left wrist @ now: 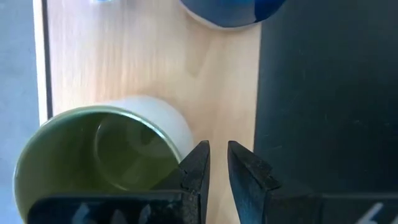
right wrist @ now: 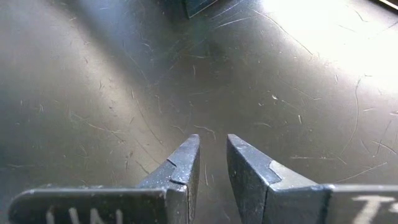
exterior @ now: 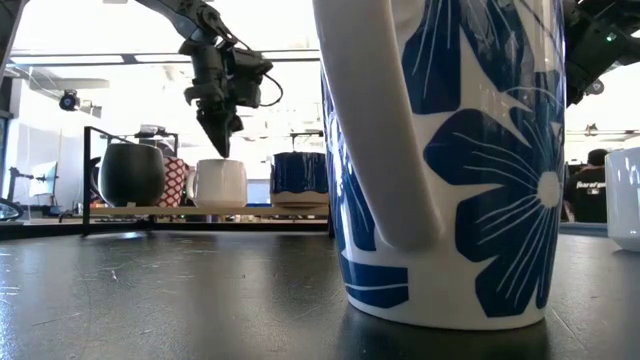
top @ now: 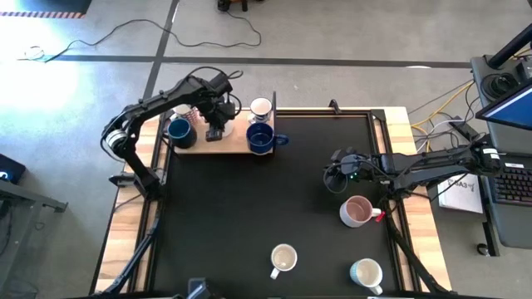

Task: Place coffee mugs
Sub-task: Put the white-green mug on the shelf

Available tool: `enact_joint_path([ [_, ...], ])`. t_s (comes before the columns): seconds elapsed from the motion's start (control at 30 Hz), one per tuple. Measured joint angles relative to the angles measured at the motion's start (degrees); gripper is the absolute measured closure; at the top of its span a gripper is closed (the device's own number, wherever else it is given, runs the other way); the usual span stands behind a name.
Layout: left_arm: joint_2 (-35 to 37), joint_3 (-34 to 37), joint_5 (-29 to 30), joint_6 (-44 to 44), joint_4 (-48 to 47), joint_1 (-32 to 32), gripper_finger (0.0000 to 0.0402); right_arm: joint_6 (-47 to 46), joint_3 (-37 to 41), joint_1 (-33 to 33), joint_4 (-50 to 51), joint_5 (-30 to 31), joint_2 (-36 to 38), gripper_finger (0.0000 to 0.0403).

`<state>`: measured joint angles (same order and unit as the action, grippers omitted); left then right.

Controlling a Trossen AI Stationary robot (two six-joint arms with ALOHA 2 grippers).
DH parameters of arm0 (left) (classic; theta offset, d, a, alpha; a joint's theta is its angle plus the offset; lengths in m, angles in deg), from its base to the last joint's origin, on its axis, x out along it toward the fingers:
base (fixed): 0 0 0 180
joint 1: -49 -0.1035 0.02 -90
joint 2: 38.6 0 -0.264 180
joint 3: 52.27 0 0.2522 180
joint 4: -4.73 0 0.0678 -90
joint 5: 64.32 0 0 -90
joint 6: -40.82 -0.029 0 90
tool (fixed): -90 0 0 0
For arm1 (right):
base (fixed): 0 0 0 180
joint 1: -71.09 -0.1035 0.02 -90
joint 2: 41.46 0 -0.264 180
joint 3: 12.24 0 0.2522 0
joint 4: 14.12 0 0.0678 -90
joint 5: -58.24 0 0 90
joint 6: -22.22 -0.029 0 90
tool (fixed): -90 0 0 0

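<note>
Left gripper hangs just above the wooden shelf, fingers nearly closed, holding nothing, right beside the olive-green-lined mug. Dark blue mugs also on the shelf. Pink mug, cream mug and pale blue-lined mug wait on the black mat. Right gripper empty, narrow gap, over the mat. Risk: a sideways move clips the green mug's rim, shoving it into its neighbours.
</note>
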<state>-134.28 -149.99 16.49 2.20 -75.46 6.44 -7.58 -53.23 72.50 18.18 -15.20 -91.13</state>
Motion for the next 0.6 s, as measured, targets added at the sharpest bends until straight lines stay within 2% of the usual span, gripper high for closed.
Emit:
enact_joint_path([
  [0.13, 0.0, -0.1, 2.4, 0.8, 0.0, 0.0, 0.0359, 0.0, 0.0, 0.0, 0.0, 0.0, 0.0, 0.0335],
  [0.47, 0.0, -0.4, 2.7, 1.8, 0.3, 0.0, 0.0316, 0.0, 0.0, 0.0, 0.0, 0.0, 0.0, 0.0335],
  [0.6, 0.0, -0.4, 5.8, 1.9, 0.6, 0.0, 0.0313, 0.0, 0.0, 0.0, 0.0, 0.0, 0.0, 0.0335],
])
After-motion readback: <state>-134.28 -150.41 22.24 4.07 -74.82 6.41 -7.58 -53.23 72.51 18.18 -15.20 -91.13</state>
